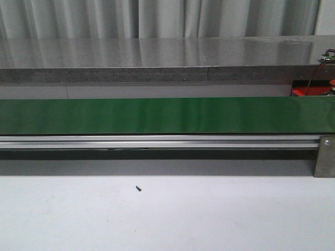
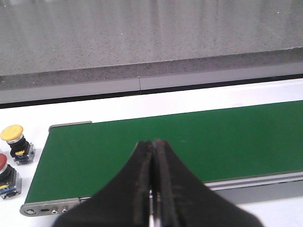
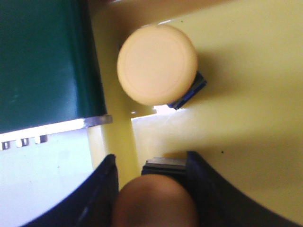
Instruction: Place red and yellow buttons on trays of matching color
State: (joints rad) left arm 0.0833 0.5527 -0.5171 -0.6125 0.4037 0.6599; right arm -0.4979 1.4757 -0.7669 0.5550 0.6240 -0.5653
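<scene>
1. Right wrist view showed the right gripper [image 3: 154, 189] spread around a second yellow button [image 3: 155, 201], its cap sitting between the jaws; I judged it held, directly over the yellow tray [image 3: 246, 94].
2. A yellow button [image 3: 157, 64] already stood on that tray, just beyond the fingertips at twelve o'clock from the jaws, near the tray's edge beside the green belt [image 3: 42, 61].
3. The coming release, as I judged it, turned on setting the held one down short of that neighbour.
4. The left gripper [image 2: 152, 189] was pressed closed on nothing, over the belt's end.
5. At its ten o'clock, off the belt, stood another yellow button [image 2: 13, 135] and a red button [image 2: 4, 165], nearer the left arm.
6. The front camera showed mostly the long belt [image 1: 167, 115], a grey ledge [image 1: 157, 57] behind and pale tabletop [image 1: 209, 214].
</scene>
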